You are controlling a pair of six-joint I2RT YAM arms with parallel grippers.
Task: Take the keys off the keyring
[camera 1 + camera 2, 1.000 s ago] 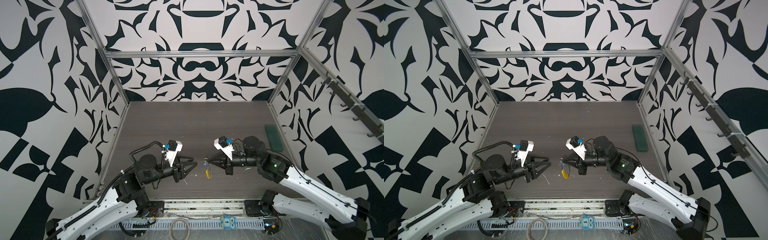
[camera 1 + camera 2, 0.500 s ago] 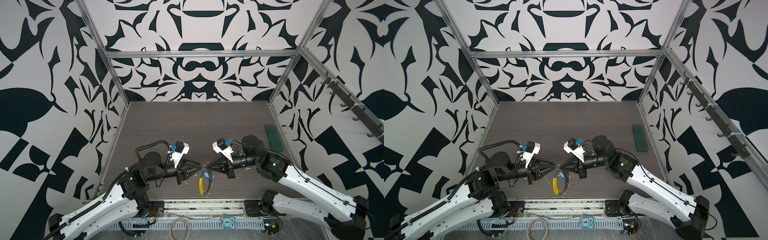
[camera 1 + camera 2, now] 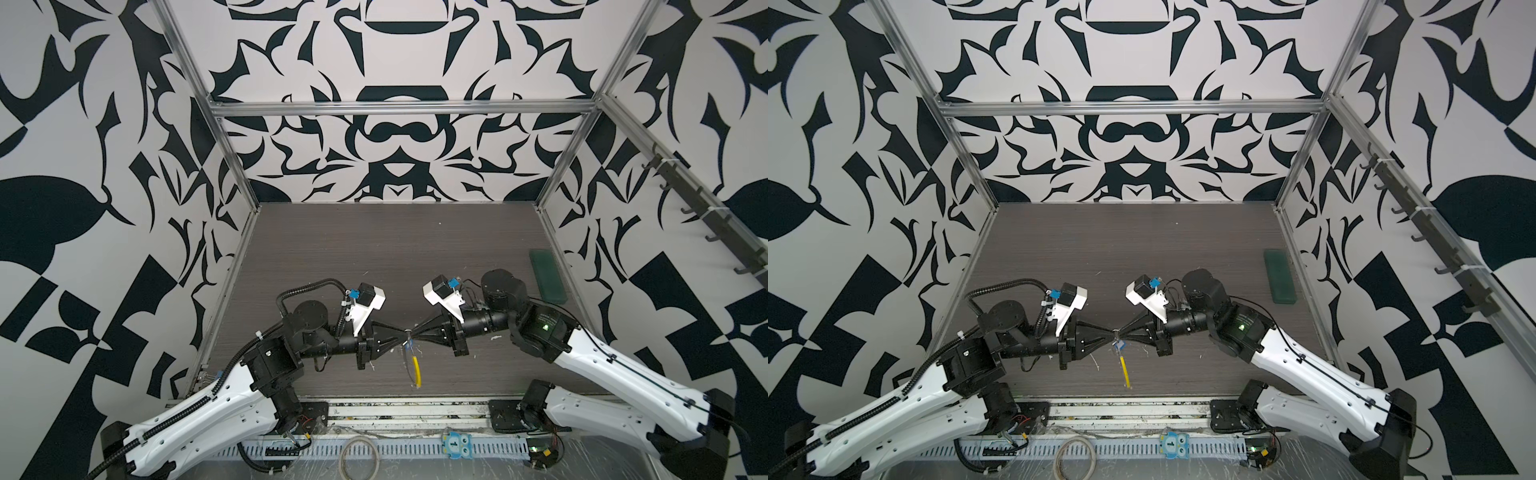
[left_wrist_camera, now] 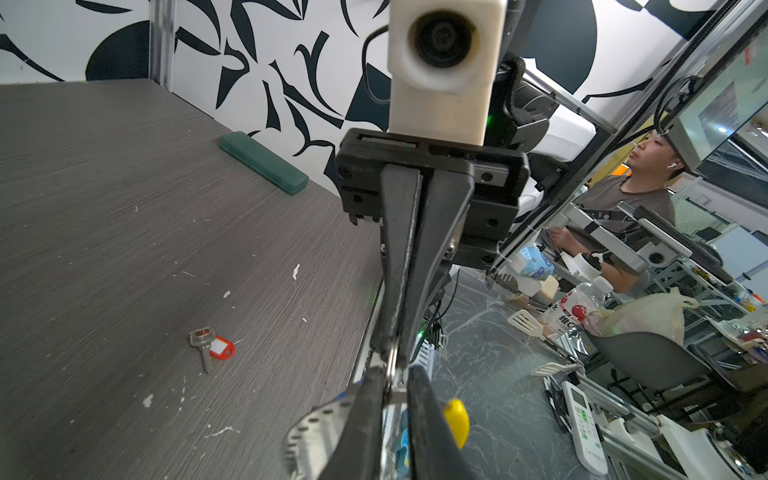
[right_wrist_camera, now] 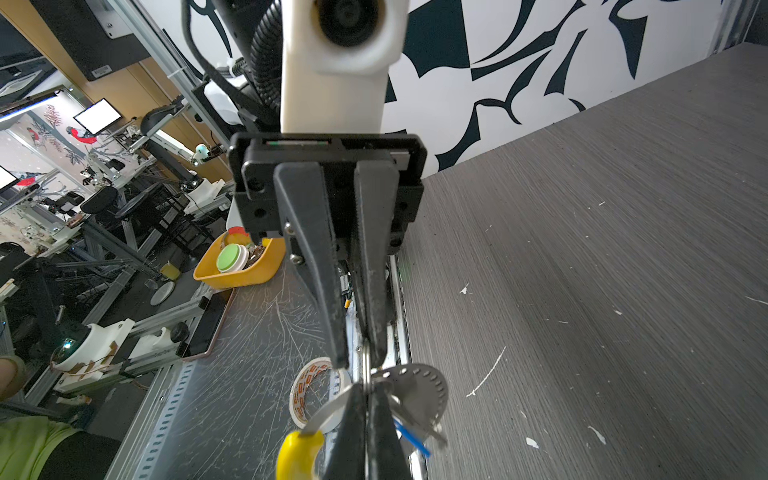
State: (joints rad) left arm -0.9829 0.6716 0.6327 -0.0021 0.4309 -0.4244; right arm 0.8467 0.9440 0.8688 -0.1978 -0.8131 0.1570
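Both grippers meet tip to tip above the table's front in both top views. My right gripper [image 3: 412,331] [image 5: 368,392] is shut on the keyring's small metal ring [image 5: 365,361]. My left gripper [image 3: 403,331] [image 4: 390,390] has closed down around the same ring, with only a slit between its fingers. The keyring [image 5: 419,390], a grey perforated band with a yellow section [image 3: 417,370] [image 3: 1124,370], hangs below the tips. A blue tag [image 5: 411,436] [image 3: 1120,344] dangles from it. A red tag [image 4: 222,347] with a metal key lies loose on the table.
A green case [image 3: 547,276] [image 4: 264,162] lies at the right wall. A tape roll [image 3: 359,457] sits on the bench beyond the table's front rail [image 3: 399,405]. White scraps dot the dark wood table [image 3: 395,249].
My left gripper has moved right to meet the right gripper's tip, and its jaws have closed from wide open. The keyring's yellow section has dropped to hang lower.
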